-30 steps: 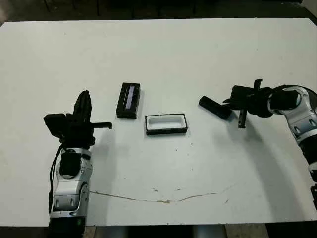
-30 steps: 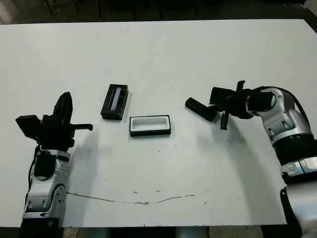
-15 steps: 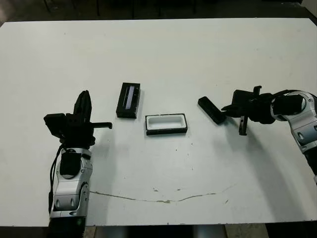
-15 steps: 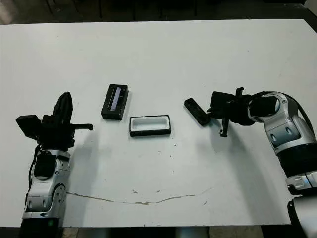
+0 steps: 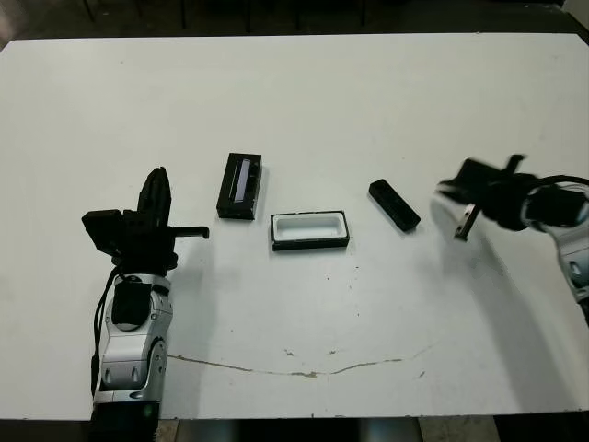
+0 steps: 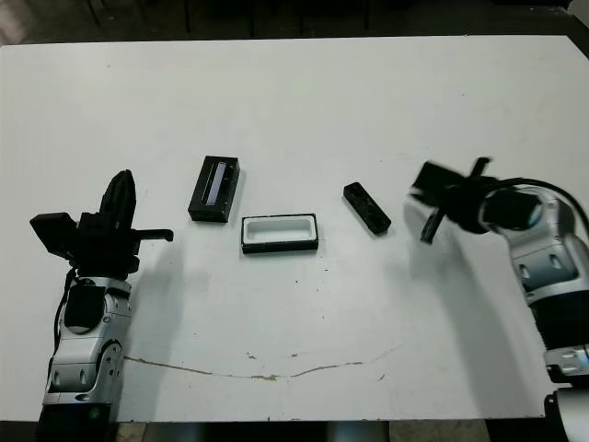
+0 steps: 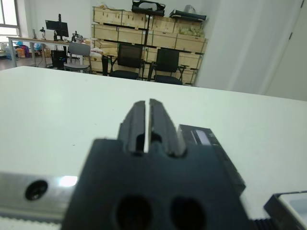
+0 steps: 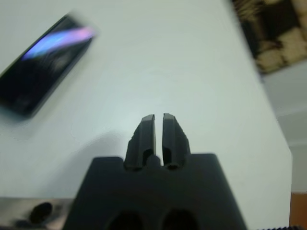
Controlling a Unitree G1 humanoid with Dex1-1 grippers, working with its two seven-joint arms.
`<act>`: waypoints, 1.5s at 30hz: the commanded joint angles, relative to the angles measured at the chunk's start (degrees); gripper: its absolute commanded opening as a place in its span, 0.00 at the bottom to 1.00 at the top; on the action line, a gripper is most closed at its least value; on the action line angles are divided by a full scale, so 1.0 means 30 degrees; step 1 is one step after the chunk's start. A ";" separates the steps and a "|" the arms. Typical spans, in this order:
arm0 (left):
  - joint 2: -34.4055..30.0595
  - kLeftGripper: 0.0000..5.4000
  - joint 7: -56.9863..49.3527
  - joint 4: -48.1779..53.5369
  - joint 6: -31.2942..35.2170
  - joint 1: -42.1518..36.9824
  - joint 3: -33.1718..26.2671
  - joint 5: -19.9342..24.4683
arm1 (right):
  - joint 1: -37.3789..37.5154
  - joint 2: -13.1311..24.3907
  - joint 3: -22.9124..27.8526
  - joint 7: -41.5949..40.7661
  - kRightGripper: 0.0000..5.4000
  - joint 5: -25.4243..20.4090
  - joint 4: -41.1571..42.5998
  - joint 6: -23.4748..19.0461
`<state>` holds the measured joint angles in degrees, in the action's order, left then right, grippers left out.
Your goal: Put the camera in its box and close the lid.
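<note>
One camera (image 5: 394, 204) lies near the right gripper (image 5: 465, 200), untouched.

Office/lab w/ storage. Beyond the white bench (image 7: 57, 96): stacked cardboard boxes (image 7: 144, 36) on racks, black office chairs (image 7: 146, 62) in front, monitor desk (image 7: 43, 36) beside.

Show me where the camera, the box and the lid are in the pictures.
camera (image 5: 394, 203), left eye view, middle of its black top face.
box (image 5: 309, 243), left eye view, its black front wall.
lid (image 5: 240, 184), left eye view, on its pale grey stripe.
</note>
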<state>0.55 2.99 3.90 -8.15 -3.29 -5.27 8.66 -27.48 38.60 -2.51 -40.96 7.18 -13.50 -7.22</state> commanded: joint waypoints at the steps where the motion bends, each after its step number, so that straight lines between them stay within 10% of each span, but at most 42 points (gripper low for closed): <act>1: -0.0011 0.00 -0.0045 -0.0301 0.0343 0.0182 -0.0030 0.0009 | 0.1863 -0.1139 0.1732 0.0987 0.00 -0.1971 0.2146 -0.1534; 17: -0.0026 0.00 0.0046 -0.0294 0.0138 0.0409 0.0000 0.0037 | 0.6759 -0.4078 0.1956 0.4263 0.06 -0.5764 1.1851 -0.8617; 45: -0.0144 0.00 0.0072 -0.0193 0.0287 0.0635 -0.0068 0.0065 | 0.6483 -0.4026 -0.0075 0.4517 0.95 -0.4494 0.9965 -0.7785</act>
<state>0.54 3.24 3.75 -8.31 -2.57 -5.05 8.83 -8.34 26.62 -2.48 -27.71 -6.90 17.68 -30.81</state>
